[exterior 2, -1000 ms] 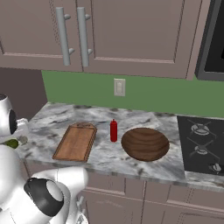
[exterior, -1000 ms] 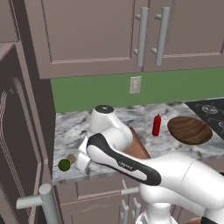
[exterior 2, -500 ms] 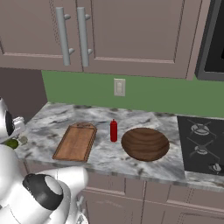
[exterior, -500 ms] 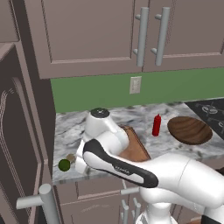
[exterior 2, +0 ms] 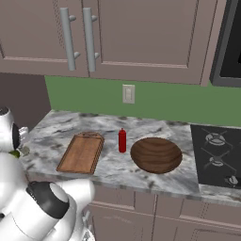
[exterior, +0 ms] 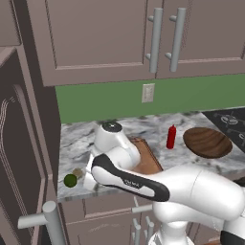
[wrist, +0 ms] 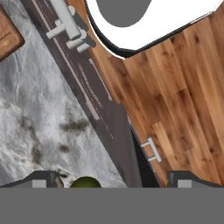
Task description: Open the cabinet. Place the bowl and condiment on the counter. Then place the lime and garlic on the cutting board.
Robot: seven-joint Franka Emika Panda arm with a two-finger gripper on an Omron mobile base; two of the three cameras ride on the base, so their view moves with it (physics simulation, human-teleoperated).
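**Marble edge, lime pending**

Dark-green lime (exterior: 70,180) near counter (exterior: 76,143) front edge, at 9 o'clock from cutting board (exterior: 143,160); garlic (exterior: 78,172) just beside. Gripper (wrist: 111,177) spread wide, empty, above lime. Risk: off-centre closing could nudge lime over edge.

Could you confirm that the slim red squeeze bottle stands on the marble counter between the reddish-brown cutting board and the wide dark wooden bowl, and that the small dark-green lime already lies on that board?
Not quite: the small dark-green lime lies on the marble counter, left of the reddish-brown cutting board, as the left base view shows. The slim red squeeze bottle does stand between board and wide dark wooden bowl.
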